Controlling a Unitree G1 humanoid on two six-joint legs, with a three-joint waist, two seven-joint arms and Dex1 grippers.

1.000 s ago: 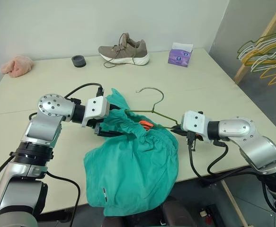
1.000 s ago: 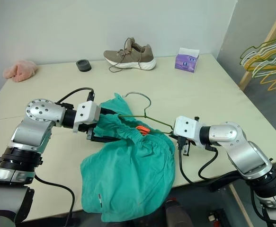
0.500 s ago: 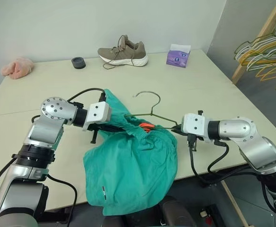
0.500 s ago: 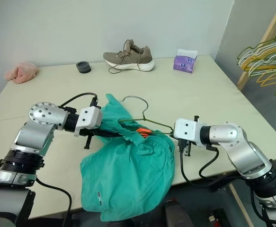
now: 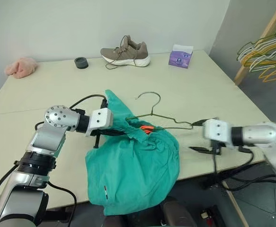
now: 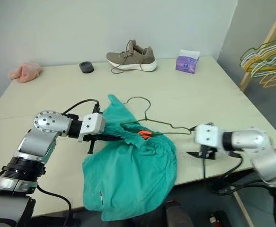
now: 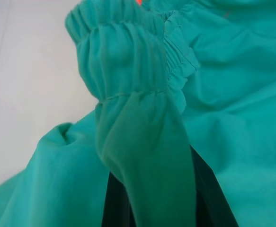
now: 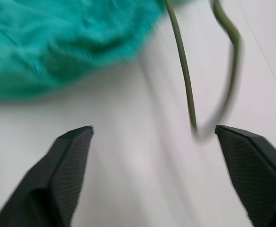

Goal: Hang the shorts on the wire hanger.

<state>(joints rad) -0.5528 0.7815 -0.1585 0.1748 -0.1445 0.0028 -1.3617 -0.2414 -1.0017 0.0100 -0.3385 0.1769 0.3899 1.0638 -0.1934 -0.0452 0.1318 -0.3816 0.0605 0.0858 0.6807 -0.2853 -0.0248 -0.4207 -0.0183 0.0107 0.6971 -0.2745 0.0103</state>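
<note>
The soft, floppy shorts (image 5: 133, 163) lie on the bench (image 5: 199, 90) over the thin, probably bendy hanger (image 5: 159, 116), best held at the waistband, which the left pincer (image 5: 110, 133) pinches shut, while the right pincer (image 8: 152, 165) gapes wide, holding nothing.

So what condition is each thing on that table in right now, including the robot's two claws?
Shorts: bunched, threaded on the hanger, draping over the table edge.
Hanger: held up off the table, one end free.
Left end effector: shut on the shorts' waistband.
Right end effector: open, holding nothing.
Shoe: upright, laces loose.
Tissue box: tissue sticking out.
</note>
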